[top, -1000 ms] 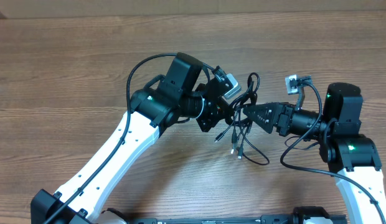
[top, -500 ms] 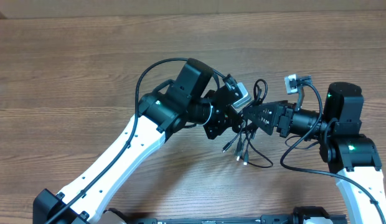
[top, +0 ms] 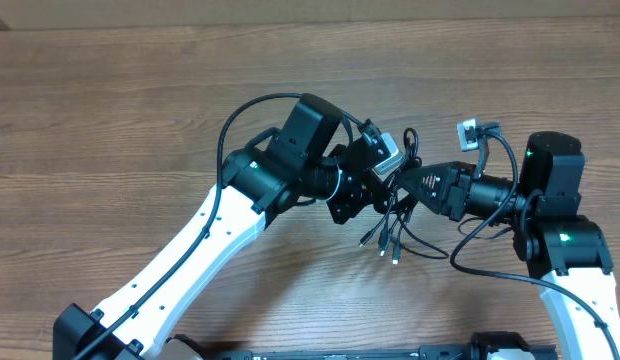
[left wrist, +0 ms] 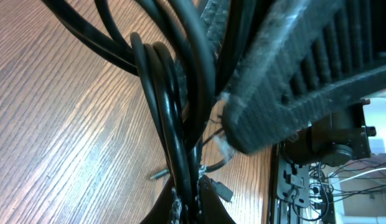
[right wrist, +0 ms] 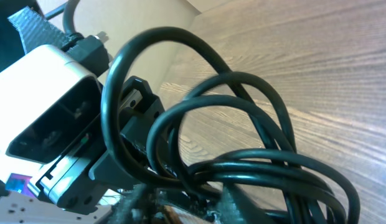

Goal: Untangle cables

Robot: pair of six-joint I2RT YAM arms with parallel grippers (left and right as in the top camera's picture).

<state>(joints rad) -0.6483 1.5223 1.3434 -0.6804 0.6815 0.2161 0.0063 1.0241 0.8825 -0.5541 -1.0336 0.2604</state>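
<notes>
Left arm [top: 205, 245] and right arm [top: 552, 185] tip-to-tip at cables [top: 394, 224].

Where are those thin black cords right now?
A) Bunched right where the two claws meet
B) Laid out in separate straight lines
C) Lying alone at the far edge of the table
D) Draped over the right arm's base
A: the cables bunch mid-table, right where the left claw and right claw meet, their plug ends trailing toward the near edge.

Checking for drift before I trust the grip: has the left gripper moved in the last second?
Yes. In the overhead view the left gripper has shifted right, toward the right arm's stationary housing, carrying the cables along.
</notes>
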